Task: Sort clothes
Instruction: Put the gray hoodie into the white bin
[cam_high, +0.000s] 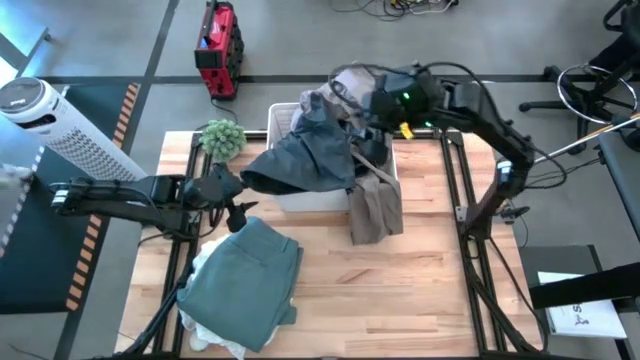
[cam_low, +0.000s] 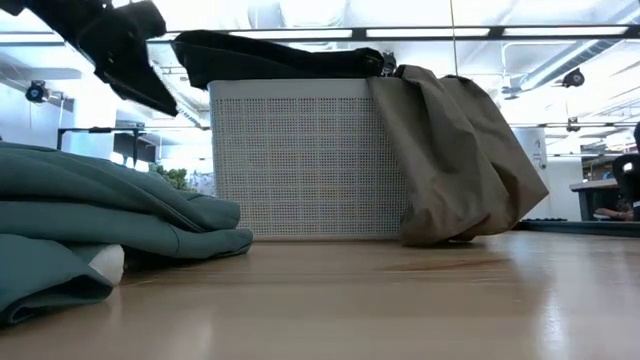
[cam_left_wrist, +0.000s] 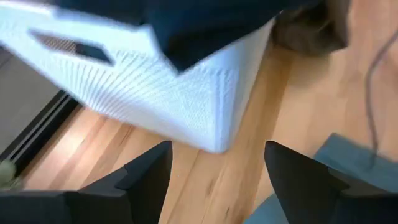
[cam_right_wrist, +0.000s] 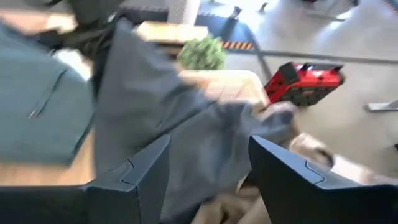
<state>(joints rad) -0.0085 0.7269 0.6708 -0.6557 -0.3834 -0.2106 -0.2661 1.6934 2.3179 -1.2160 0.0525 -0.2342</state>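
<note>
Inside, the white bin (cam_high: 318, 199) holds a dark grey garment (cam_high: 305, 160) and tan piece (cam_high: 374, 208); both grippers' fingers apart.

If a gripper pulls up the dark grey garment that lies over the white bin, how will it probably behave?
The dark grey garment will likely be floppy: it drapes over the white bin rim and sags past the edge. It probably trails and stretches out when lifted. It may also drag the tan piece hanging beside it.

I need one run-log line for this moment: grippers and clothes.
left gripper: open, empty, beside bin | right gripper: open, above bin | dark garment: draped over bin | green garment: folded on table
</note>
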